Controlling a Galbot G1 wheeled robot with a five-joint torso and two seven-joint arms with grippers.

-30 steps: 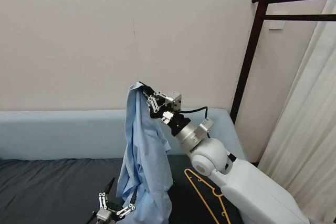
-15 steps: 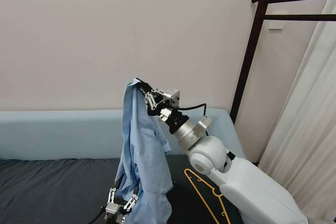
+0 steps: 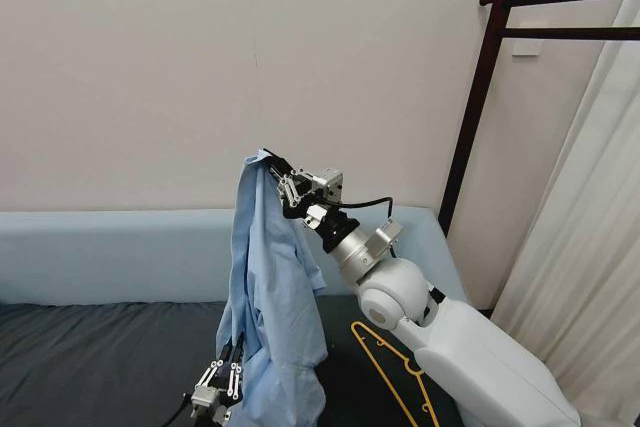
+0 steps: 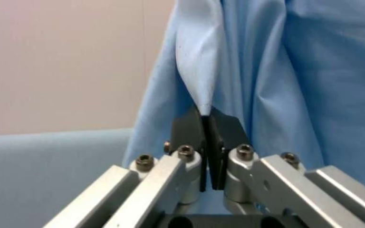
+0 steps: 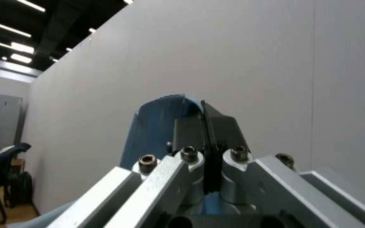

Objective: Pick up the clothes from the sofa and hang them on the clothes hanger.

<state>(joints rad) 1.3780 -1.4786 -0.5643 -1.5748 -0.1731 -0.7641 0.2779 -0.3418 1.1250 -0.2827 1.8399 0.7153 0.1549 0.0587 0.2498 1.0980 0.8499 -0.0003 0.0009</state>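
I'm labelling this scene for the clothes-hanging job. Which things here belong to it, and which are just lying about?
Part of the job:
- blue shirt, pinched at its top by the right gripper and lower down by the left gripper
- yellow hanger, lying on the sofa
- dark wooden clothes rack

Just there:
- white curtain
- bare wall

Light-blue shirt (image 3: 275, 287), limp in long vertical folds above the sofa (image 3: 100, 252); dark wooden clothes rack (image 3: 468, 127) upright, well apart
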